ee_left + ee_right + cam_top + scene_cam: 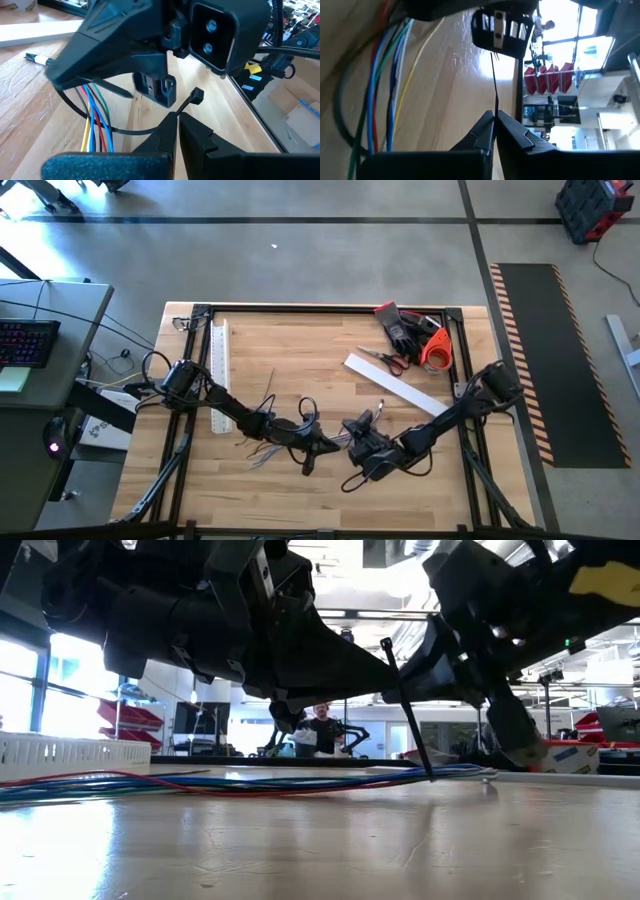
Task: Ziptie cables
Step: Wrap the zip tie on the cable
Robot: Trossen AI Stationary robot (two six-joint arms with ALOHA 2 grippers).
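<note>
The cables [262, 448] lie as a loose bunch of coloured wires on the wooden table, left of centre, and run flat across the low view [200, 783]. A thin dark ziptie [125, 131] loops around them [95, 125]. Its square head [196, 94] sticks out past my left gripper [177, 120], which is shut on the strip. In the low view the ziptie [408, 710] stands slanted, head up. My right gripper [495, 116] is close to the left one at mid-table [350, 438] and is shut on the strip too. My left gripper pinches the ziptie's strip just behind the head [182, 107] between its two fingertips. The fingers come nearly level from the table's left. The head stands free beyond them, and the rest of the strip curves off around the cables. My right gripper pinches the thin strip [495, 102] between its two fingertips. The fingers lie in line with the strip, which sticks out a short way straight from them and ends free, short of the left gripper's fingers [500, 27].
A white slotted duct [220, 375] lies at the left. A white strip [395, 390], scissors [385, 360], dark gloves [400, 325] and an orange tape roll [435, 350] lie at the far right. A black frame [330, 308] borders the table. A person [322, 730] stands far behind.
</note>
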